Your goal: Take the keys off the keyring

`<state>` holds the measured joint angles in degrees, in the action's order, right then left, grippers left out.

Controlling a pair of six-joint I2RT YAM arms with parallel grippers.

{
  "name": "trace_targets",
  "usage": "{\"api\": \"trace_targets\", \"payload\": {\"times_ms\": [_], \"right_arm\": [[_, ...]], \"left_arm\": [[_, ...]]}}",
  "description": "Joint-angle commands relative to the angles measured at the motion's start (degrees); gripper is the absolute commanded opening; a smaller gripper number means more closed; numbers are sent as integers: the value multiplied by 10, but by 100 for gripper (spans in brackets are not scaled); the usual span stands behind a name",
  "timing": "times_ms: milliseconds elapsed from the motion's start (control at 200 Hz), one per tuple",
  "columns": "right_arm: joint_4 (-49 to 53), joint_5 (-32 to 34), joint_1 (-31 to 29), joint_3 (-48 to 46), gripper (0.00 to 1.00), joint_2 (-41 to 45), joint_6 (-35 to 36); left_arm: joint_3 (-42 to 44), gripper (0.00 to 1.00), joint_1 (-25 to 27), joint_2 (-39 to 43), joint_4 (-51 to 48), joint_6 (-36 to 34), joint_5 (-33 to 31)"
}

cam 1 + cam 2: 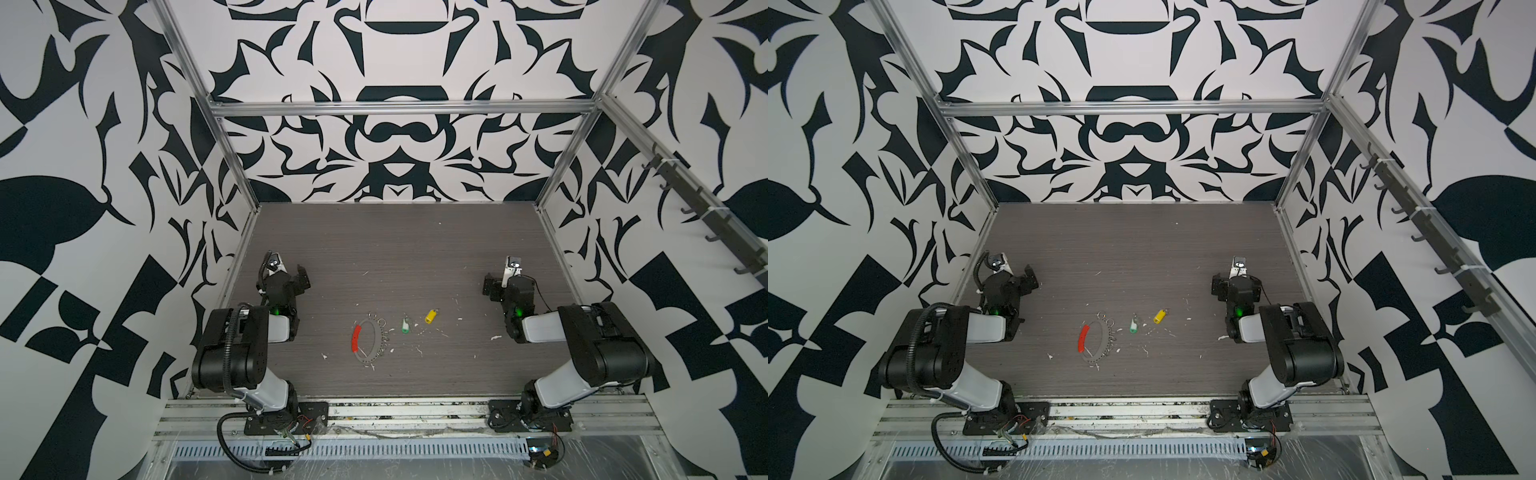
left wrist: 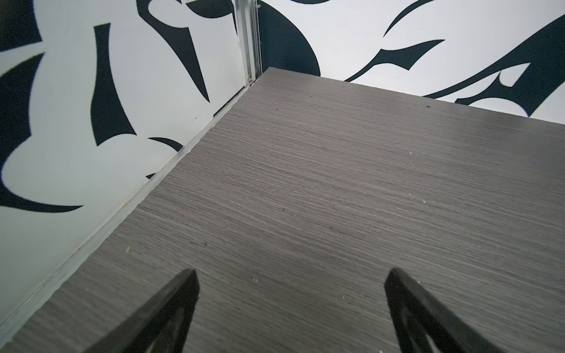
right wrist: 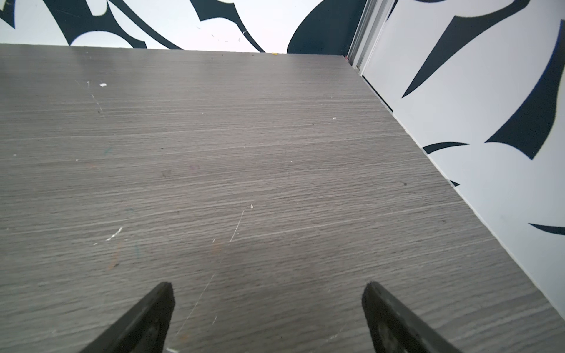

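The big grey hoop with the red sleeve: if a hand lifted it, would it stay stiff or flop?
The hoop probably stays stiff: it lies as one even oval on the table. Thin and flat, it is likely light but awkward to pinch. Its small silver rings look loose, so they may slide and dangle.

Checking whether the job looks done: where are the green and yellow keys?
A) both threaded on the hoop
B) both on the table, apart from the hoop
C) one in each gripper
B: in a top view the green key and yellow key lie on the table beside the keyring, off it; left gripper and right gripper stand open, empty.
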<state>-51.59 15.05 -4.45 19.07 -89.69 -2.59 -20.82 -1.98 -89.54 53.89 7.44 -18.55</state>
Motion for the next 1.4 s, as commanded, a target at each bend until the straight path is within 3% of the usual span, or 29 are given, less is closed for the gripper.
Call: {"api": "trace_targets", "payload": {"times_ms": [0,1220,1395], "right_arm": [[-27,0,0,0,100,10,-4],[-38,-8,-2,-1,100,15,6],[221,-29,-2,70,100,195,0]], "left_arm": [[3,99,-1,-2,17,1,1],[4,99,-1,-3,18,1,2],[3,99,-1,-2,18,1,2]]}}
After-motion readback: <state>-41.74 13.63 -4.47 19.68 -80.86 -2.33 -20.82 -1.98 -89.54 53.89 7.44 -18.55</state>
